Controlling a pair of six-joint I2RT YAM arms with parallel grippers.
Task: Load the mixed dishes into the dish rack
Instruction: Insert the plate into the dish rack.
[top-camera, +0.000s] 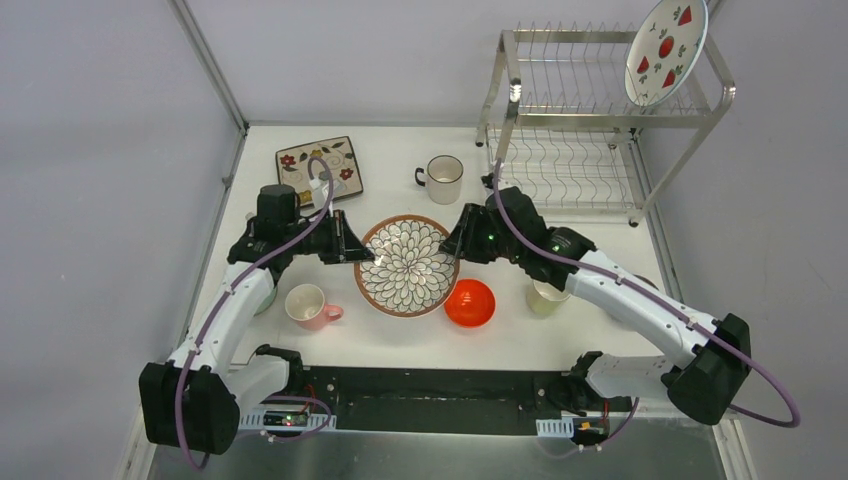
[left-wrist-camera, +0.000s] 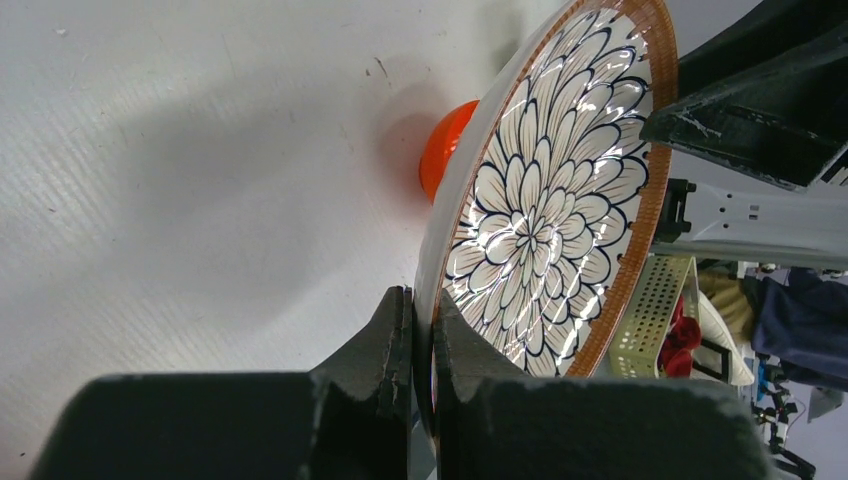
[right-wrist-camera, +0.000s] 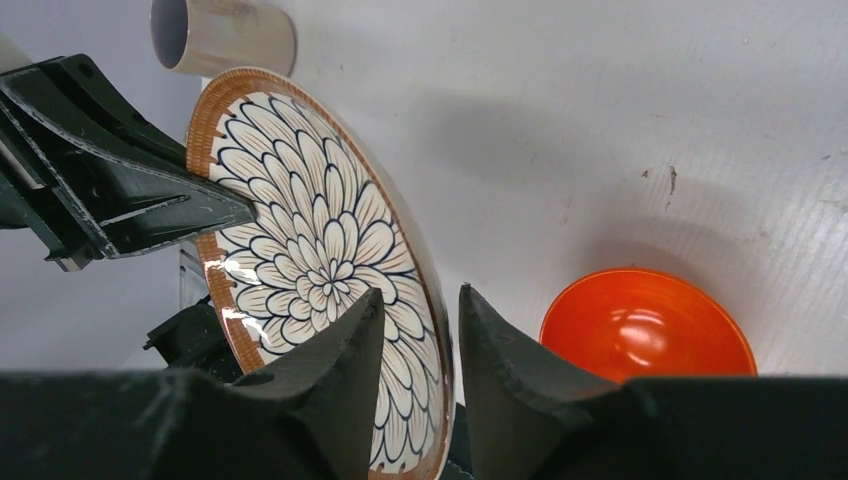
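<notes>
Left tool (left-wrist-camera: 422, 328) grips the brown-petal plate (left-wrist-camera: 545, 220) by its rim; right tool (right-wrist-camera: 422, 330) stands partly open astride the opposite rim.

Three plates: floral plate (top-camera: 300, 160), petal plate (top-camera: 406, 265), strawberry plate (top-camera: 665, 45). Three cups: white cup (top-camera: 444, 178), pink cup (top-camera: 306, 304), yellow cup (top-camera: 545, 299), half hidden. One orange bowl (top-camera: 470, 303) shows plainly. One rack (top-camera: 600, 110). Two arms: left arm (top-camera: 230, 310), right arm (top-camera: 640, 300).
</notes>
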